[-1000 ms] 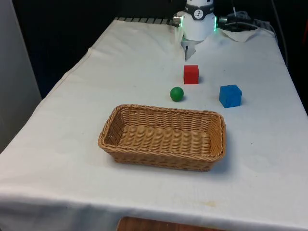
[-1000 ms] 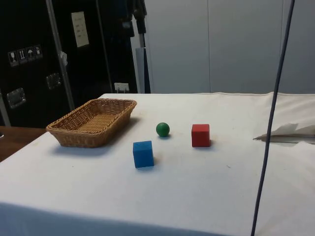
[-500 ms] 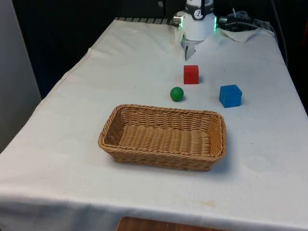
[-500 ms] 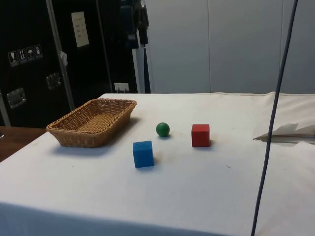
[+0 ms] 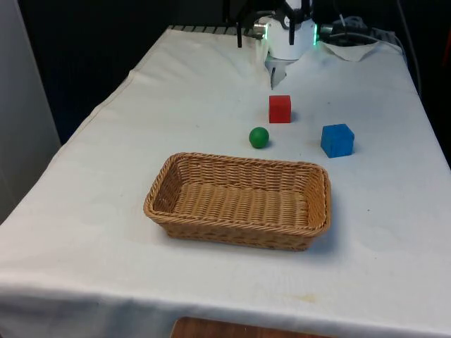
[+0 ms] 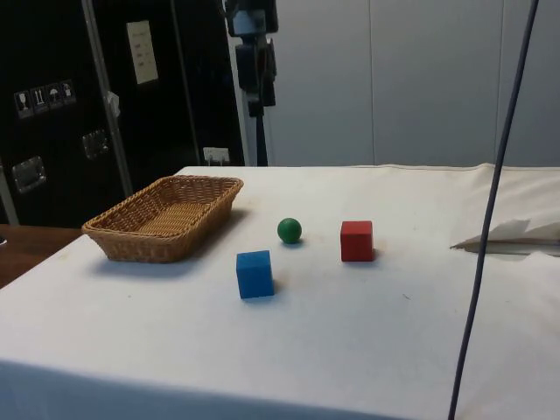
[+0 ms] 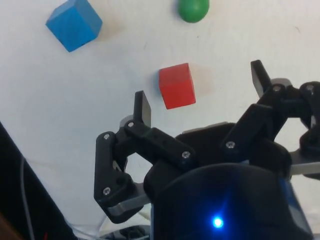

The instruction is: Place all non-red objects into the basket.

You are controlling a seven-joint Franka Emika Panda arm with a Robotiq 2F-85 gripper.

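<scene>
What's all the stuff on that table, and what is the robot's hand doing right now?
basket: one, tan wicker, on the white cloth, nothing in it.
green ball: one, on the cloth between the basket and the red cube.
red cube: one, on the cloth, farthest from the basket.
blue cube: one, on the cloth toward the front view's right, beyond the basket's corner.
table: one, under a white cloth.
gripper: one, black, well above the cloth over the green ball, fingers spread, holding nothing.
</scene>
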